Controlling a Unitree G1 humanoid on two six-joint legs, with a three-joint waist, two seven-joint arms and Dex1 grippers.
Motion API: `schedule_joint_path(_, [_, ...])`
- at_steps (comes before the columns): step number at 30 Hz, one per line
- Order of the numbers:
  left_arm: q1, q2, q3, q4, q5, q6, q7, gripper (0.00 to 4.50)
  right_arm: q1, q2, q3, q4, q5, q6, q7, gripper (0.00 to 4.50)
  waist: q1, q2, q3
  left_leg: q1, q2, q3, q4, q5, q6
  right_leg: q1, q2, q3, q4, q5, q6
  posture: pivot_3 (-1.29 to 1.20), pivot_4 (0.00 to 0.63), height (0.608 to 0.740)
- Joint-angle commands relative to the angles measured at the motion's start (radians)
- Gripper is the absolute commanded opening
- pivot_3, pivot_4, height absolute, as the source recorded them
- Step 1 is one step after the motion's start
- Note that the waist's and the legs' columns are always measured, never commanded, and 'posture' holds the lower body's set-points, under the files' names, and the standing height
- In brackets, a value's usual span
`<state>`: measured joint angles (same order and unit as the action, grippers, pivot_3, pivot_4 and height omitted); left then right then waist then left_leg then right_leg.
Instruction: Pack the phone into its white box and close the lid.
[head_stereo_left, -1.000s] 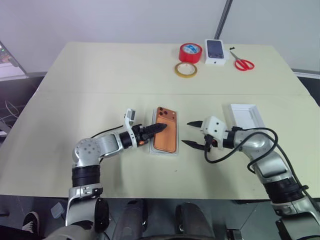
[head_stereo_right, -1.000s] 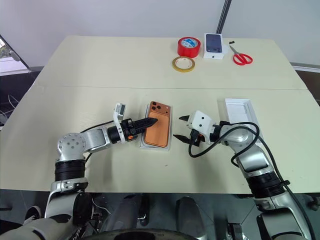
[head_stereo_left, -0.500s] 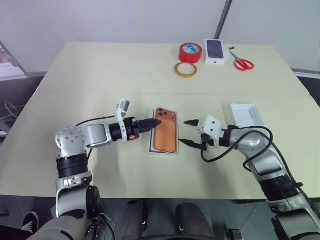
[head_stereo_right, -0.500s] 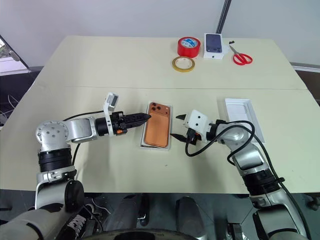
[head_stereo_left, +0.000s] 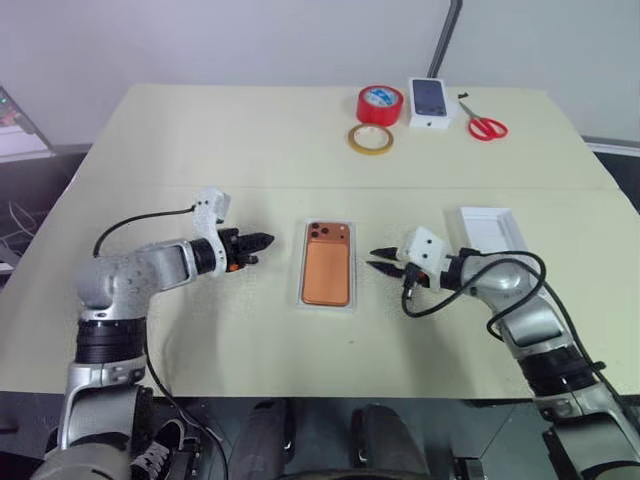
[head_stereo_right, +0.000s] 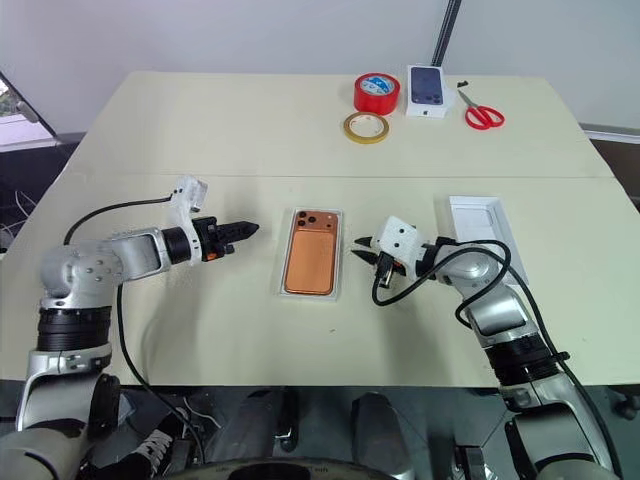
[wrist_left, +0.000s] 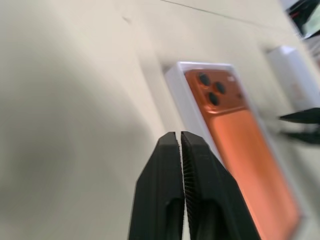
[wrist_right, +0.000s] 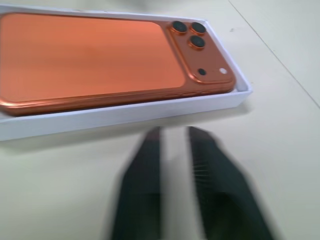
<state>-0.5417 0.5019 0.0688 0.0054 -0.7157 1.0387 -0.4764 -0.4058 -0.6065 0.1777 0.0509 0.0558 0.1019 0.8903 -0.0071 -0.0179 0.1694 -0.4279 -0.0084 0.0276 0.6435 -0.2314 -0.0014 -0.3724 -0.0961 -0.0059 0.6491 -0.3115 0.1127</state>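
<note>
Mostly clear scene, few hidden bits. The right pincer's (wrist_right: 172, 165) fingers are smeared in the right wrist view; a slim gap shows there, yet in the head view its tips sit nearly together, empty. The white box's (head_stereo_left: 303, 299) inner floor is covered by the phone (head_stereo_left: 328, 267), so just its thin rim shows. The phone lies flat in that box at frame centre, back up, camera bump toward the top of the frame. The lid (head_stereo_left: 488, 231) lies at centre right on the counter (head_stereo_left: 200, 150), its lower edge cut off by the right arm. The left pincer (head_stereo_left: 262, 240) is at centre left, fingers pressed together, empty, pointing toward the box, clearly apart from it. The right pincer points left at the box, just beside its right wall.
</note>
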Motion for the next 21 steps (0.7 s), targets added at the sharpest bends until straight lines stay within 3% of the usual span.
schedule_joint_path(1, [0.01,0.011,-0.101,0.004,0.108,-0.108,-0.068,0.0,-0.026,0.01,0.015,0.027,-0.049,-0.046,-0.029,0.06,-0.002,0.0,0.0,0.0,0.0,0.0,0.0,0.0,0.0,0.0,0.0,0.0,0.0,0.0,0.0,0.0,0.15,0.728])
schedule_joint_path(9, [-0.013,-0.07,-0.293,0.032,0.185,-0.075,-0.164,0.0,-0.032,0.014,0.048,0.059,-0.106,-0.086,-0.036,0.06,-0.001,0.001,0.0,0.0,0.0,0.0,0.0,-0.002,0.004,0.0,0.0,0.0,0.0,0.0,0.0,0.0,0.15,0.728])
schedule_joint_path(15, [-0.091,-0.219,-0.321,0.11,0.202,-0.105,-0.217,0.0,0.005,-0.017,-0.001,0.015,-0.071,-0.075,-0.015,0.06,0.024,0.001,0.0,0.0,0.0,0.0,0.004,-0.003,0.007,0.002,-0.001,-0.001,0.0,0.0,0.0,0.0,0.15,0.728])
schedule_joint_path(21, [-0.202,-0.37,-0.339,0.25,0.274,-0.184,-0.241,0.0,0.088,-0.116,-0.084,-0.024,-0.042,-0.063,0.036,0.06,0.039,0.001,0.0,-0.001,-0.002,0.0,0.006,-0.005,0.009,0.004,-0.001,-0.001,-0.001,0.0,0.0,0.0,0.15,0.728])
